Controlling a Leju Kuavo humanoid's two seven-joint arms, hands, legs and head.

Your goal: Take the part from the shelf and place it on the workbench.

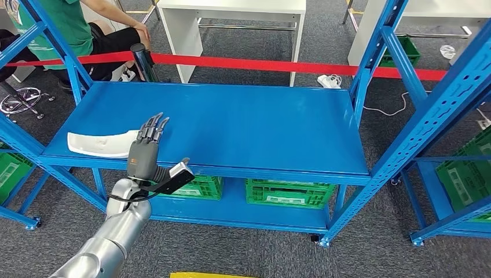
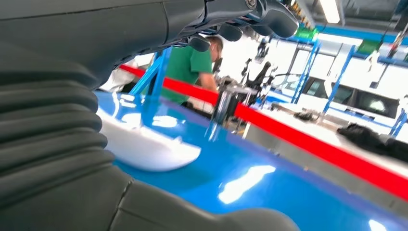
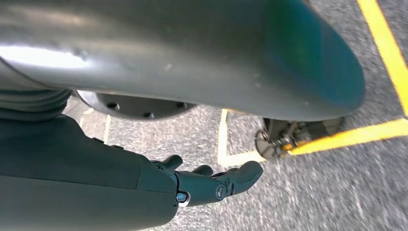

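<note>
On the shelf point(image 1: 231, 124), the part point(image 1: 101, 143) lies lengthwise along its front edge, left hand point(image 1: 147, 147) open.

White part point(image 1: 101, 143), blue shelf point(image 1: 243, 124), red tape point(image 1: 278, 64), green crates point(image 1: 289, 193).

Silver arm point(image 1: 110, 237), dark-fingered grey hand point(image 1: 145, 152)

Left arm point(image 1: 116, 231) raised from below, silver forearm angled up and forward. Left hand point(image 1: 145, 147) flat, palm down, fingers point(image 1: 153, 127) slightly bent and a little apart, holding nothing. Right hand point(image 3: 211, 183) hanging low, fingers loosely extended and slightly apart, likewise holding nothing.
</note>
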